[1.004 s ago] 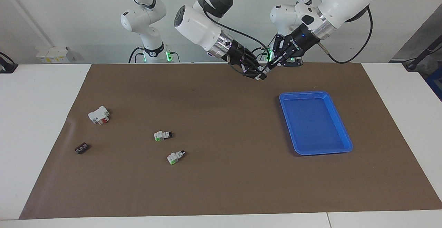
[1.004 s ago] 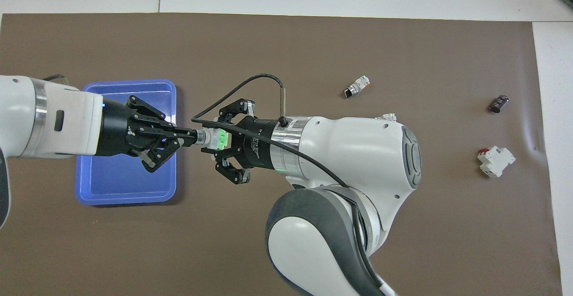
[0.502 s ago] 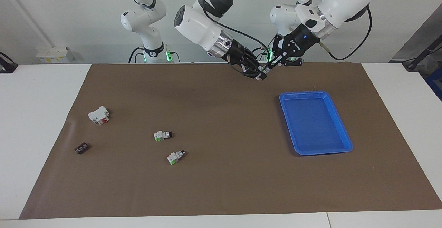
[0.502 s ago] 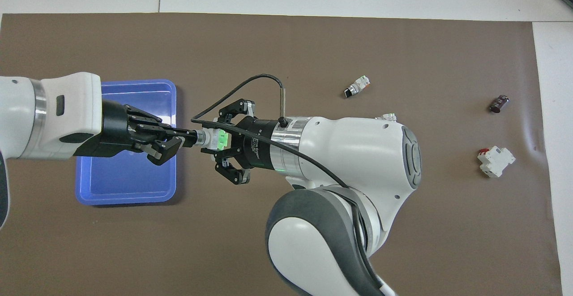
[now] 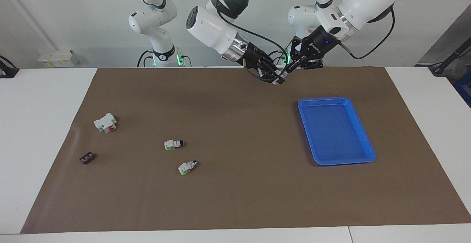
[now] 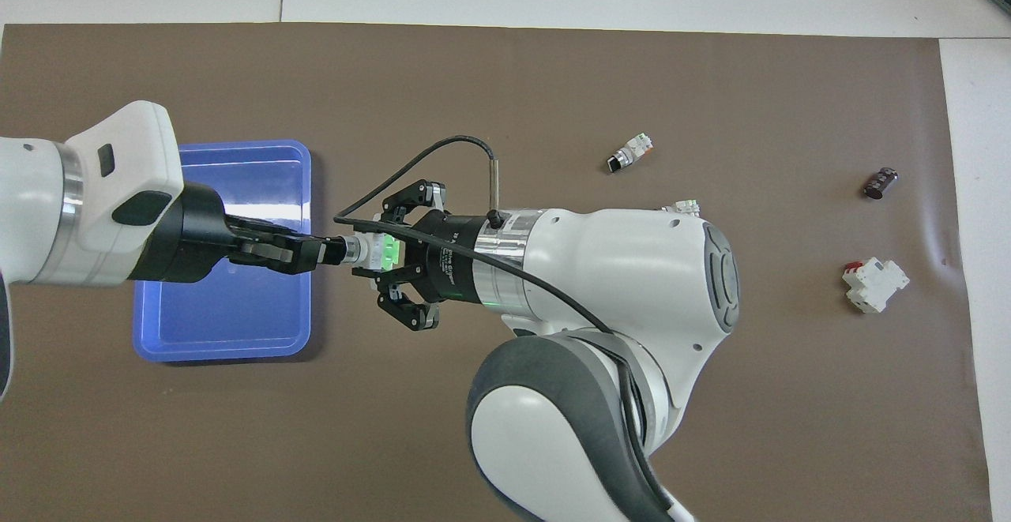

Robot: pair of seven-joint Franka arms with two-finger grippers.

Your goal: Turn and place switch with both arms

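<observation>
Blue rectangular plastic tray (image 5: 335, 129) on the brown mat (image 5: 235, 184), toward the left arm's end of the table, and nothing lies in it. Up in the air beside that tray, over bare mat, the two arms meet nose to nose. The right gripper (image 6: 377, 253) has its black fingers clamped on the white-and-green body of the small selector switch (image 6: 371, 250), and the left gripper (image 6: 320, 253) is pinched tight on the black knob end that sticks out toward it. So the switch is held between both, one at each end.

In the facing view the meeting point is a dark tangle; the switch itself can hardly be made out there. From overhead, the right arm's big white shell (image 6: 632, 269) covers most of a second white and green switch (image 5: 173, 144). A third switch (image 5: 187, 167) lies in the open, farther from the robots. The white block with a red part (image 5: 105, 122) and the tiny dark brown piece (image 5: 86, 158) sit toward the right arm's end.
</observation>
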